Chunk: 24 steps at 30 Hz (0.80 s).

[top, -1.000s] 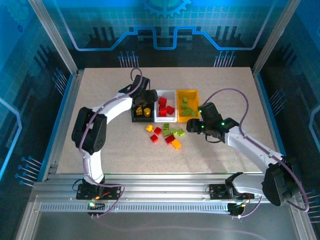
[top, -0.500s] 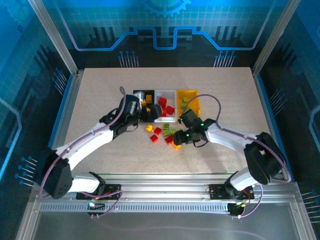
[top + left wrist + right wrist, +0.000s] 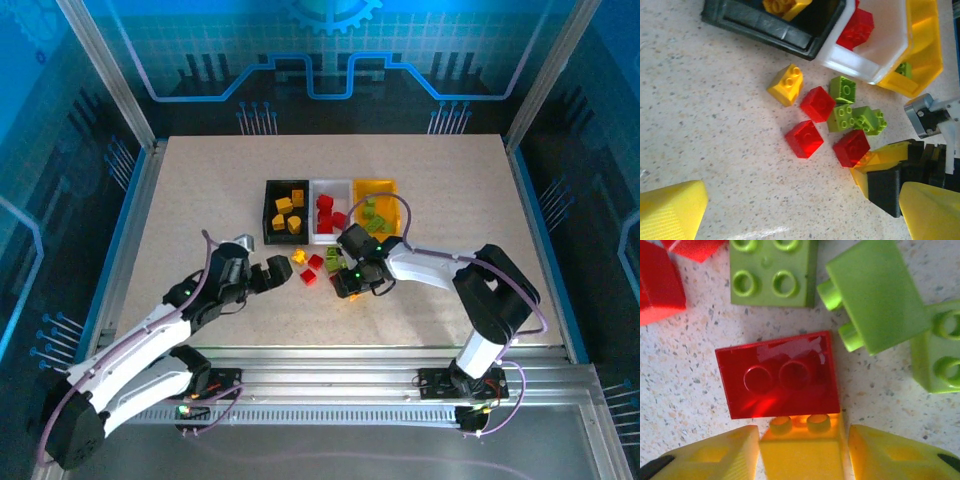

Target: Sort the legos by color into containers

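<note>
The black bin (image 3: 285,211) holds yellow legos, the white bin (image 3: 331,213) red ones, the yellow bin (image 3: 376,205) green ones. Loose legos lie in front of the bins: a yellow brick (image 3: 786,85), three red bricks (image 3: 818,103) (image 3: 804,138) (image 3: 852,147) and green bricks (image 3: 843,89) (image 3: 870,120). My right gripper (image 3: 802,432) (image 3: 345,287) is down on the table, closing on a yellow-orange lego (image 3: 802,452) that touches a red brick (image 3: 780,375). My left gripper (image 3: 800,220) (image 3: 277,272) hovers open, left of the pile, with nothing between its fingers (image 3: 670,210).
The three bins stand side by side, touching, just behind the pile. Green bricks (image 3: 772,272) (image 3: 875,302) crowd the far side of the red brick by my right gripper. Bare table (image 3: 200,190) stretches to the left and right of the bins.
My left arm has drawn back from the black bin toward the near left, gripper empty. My right gripper has slid left into the pile and come down around the yellow-orange lego.
</note>
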Available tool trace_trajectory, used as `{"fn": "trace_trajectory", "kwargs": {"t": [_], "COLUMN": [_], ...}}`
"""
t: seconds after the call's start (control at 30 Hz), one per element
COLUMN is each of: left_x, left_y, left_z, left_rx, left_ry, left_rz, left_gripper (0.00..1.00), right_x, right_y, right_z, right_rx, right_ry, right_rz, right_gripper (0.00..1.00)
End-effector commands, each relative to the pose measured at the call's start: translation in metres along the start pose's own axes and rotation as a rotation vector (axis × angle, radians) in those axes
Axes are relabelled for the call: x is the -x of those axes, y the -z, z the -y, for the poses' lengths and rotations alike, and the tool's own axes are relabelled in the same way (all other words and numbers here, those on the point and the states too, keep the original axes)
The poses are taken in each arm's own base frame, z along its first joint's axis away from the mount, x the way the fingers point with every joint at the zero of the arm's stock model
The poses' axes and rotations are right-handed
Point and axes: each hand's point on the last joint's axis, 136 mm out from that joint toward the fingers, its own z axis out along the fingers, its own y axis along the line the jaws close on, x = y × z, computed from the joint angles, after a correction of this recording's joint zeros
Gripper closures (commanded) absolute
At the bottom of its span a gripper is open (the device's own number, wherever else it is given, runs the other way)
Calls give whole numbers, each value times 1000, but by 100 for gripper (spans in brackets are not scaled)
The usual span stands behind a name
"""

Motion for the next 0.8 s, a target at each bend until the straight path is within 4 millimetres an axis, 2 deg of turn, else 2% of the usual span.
{"fn": "trace_trajectory", "kwargs": {"t": [0.0, 0.1, 0.2, 0.3, 0.4, 0.5, 0.7, 0.77], "left_x": [-7, -10, -11, -14, -19, -23, -29, -31], "left_y": [-1, -3, -4, -5, -7, -7, -2, -1], "left_z": [-20, -26, -31, -36, -43, -47, -54, -56], "left_rx": [61, 80, 98, 108, 118, 129, 153, 149], "left_ry": [43, 46, 38, 35, 40, 43, 51, 55], "left_rz": [5, 1, 2, 3, -5, -15, -29, -34], "left_gripper": [1, 1, 1, 1, 1, 1, 1, 1], "right_x": [-6, -10, -5, 16, 51, 95, 182, 204], "right_y": [0, 5, 20, 47, 70, 76, 58, 48], "right_z": [-4, -4, -12, -31, -55, -71, -80, -80], "right_rx": [-6, 0, 34, 104, 174, 182, 84, 52], "right_ry": [21, 16, 26, 51, 66, 55, 8, -1], "right_rz": [-21, -17, 21, 92, 170, 237, 314, 328], "right_gripper": [57, 67, 73, 75, 75, 74, 73, 73]}}
